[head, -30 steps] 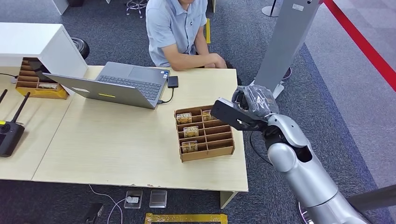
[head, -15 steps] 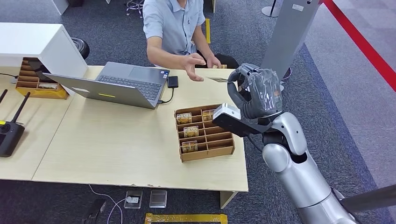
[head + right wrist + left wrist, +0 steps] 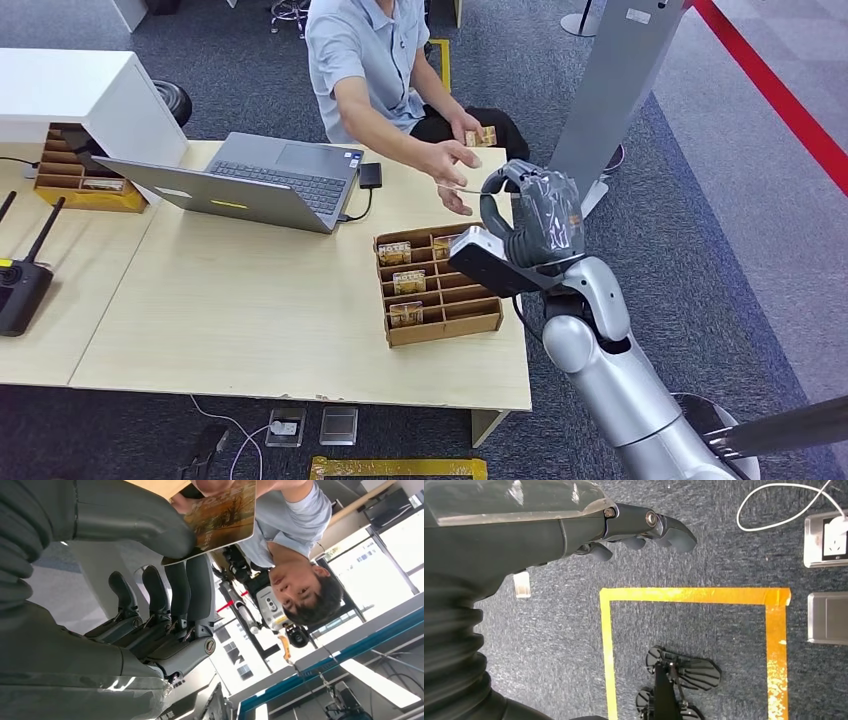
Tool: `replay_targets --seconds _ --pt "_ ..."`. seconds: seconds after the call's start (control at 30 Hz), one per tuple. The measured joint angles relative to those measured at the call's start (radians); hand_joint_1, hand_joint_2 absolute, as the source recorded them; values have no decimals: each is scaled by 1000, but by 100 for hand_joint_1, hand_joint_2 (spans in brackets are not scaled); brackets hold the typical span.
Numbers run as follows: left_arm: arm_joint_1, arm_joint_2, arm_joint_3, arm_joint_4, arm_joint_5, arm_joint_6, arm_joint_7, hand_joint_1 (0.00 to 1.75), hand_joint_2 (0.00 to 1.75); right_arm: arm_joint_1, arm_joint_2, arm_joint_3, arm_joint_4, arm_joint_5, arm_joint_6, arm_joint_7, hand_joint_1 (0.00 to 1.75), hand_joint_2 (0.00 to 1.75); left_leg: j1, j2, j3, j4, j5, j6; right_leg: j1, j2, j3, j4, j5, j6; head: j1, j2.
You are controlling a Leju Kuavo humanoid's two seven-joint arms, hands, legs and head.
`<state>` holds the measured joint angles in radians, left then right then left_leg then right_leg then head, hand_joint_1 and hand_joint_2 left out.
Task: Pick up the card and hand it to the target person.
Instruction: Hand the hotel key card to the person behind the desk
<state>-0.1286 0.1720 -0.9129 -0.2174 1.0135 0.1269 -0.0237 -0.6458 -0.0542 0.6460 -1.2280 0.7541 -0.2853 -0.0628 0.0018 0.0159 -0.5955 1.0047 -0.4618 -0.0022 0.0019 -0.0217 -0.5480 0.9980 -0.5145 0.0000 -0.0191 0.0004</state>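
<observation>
The card [image 3: 220, 515] is pinched between the thick thumb and the dark fingers [image 3: 192, 592] of the right hand [image 3: 530, 215], which holds it out above the far right corner of the tabletop [image 3: 250, 310]. In the head view the card shows edge-on as a thin sliver [image 3: 470, 189] reaching to the person's hand [image 3: 445, 165], whose fingers are at its far end; whether they grip it is hard to tell. The right arm is raised and bent, with the hand beyond and to the right of the divided wooden tray [image 3: 438, 285]. The left hand [image 3: 634, 530] hangs over the carpet floor [image 3: 704, 545], fingers loosely curled with nothing in them. The person's face is cut off in the head view.
</observation>
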Motion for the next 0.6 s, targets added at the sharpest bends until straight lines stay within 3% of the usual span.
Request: replay_targets --seconds 0.17,0.3,0.37,0.5,0.6 --pt "3 0 0 0 2 -8 0 0 175 0 2 4 16 -10 -12 6 133 175 0 0 0 0 0 0 0 0 0 0 0 0 0 0" --pt "4 0 0 0 7 -11 0 0 175 1 4 5 24 -12 -14 7 0 175 0 0 0 0 0 0 0 0 0 0 0 0 0 0" --pt "5 0 0 0 9 -14 -2 0 175 2 5 6 28 -17 -13 8 0 175 0 0 0 0 0 0 0 0 0 0 0 0 0 0" --pt "7 0 0 0 15 -13 -11 0 0 10 5 7 31 -67 -12 4 0 175 0 0 0 0 0 0 0 0 0 0 0 0 0 0" --pt "9 0 0 0 19 -3 -11 0 0 23 5 5 29 -151 -8 -12 0 175 0 0 0 0 0 0 0 0 0 0 0 0 0 0"
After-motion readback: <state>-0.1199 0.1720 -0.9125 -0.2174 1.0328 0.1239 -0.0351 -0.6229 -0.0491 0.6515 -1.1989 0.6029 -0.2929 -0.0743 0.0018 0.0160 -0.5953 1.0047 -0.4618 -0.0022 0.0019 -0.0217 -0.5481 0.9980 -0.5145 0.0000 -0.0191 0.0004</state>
